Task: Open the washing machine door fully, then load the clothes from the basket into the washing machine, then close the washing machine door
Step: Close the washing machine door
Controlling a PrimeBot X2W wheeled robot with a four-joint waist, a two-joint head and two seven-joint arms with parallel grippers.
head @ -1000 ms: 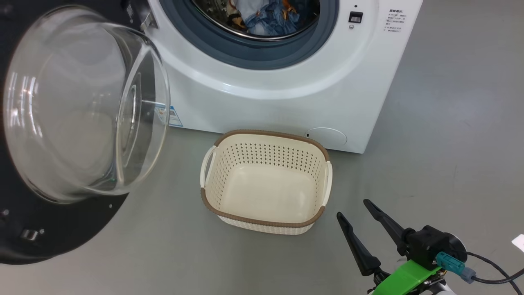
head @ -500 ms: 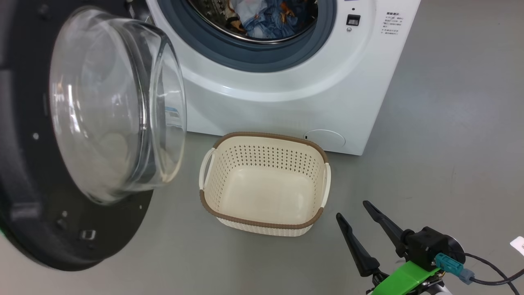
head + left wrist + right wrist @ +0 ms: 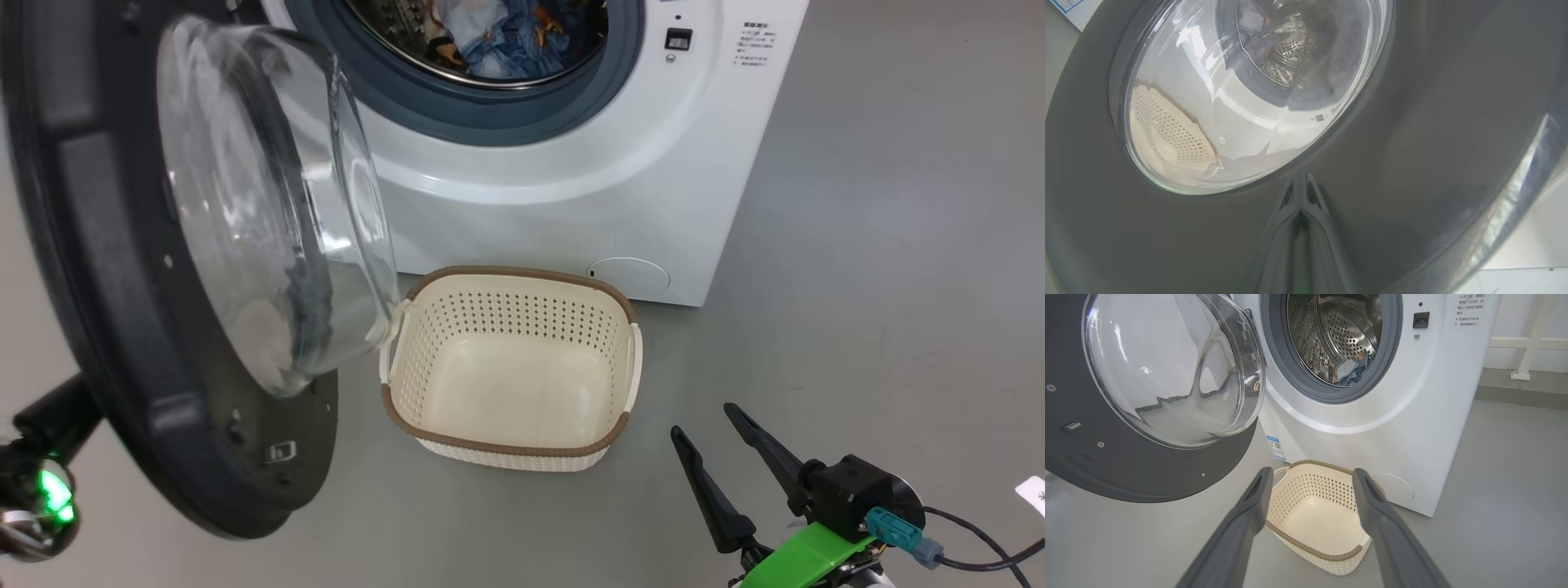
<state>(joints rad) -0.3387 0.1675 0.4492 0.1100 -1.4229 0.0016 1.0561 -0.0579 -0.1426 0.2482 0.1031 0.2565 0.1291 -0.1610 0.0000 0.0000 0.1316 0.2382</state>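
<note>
1. Loading looks done: the clothes [image 3: 506,37] lie in the drum and the basket [image 3: 506,445] sits empty on the floor in front of the washer [image 3: 531,212].
2. The door [image 3: 122,343] stands roughly half open. In the head view its glass bowl [image 3: 269,229] overlaps the basket's left handle.
3. Pushing side: the left gripper [image 3: 1300,183] is pinched closed on nothing, tips at the door's black outer face just below the glass. Contact is likely but unconfirmed.
4. Idle side: the right gripper [image 3: 700,418] is spread wide and empty, right of the basket, well apart from the door.
5. Risks:
   - The closed tips could skid on the glossy rim as the push angle changes.
   - The door's lower edge could clip the basket; I can't judge the clearance.
   - The clothes sit near the gasket [image 3: 457,114], so fabric could get trapped in the seal.
   - A soft push may not latch the door.
</note>
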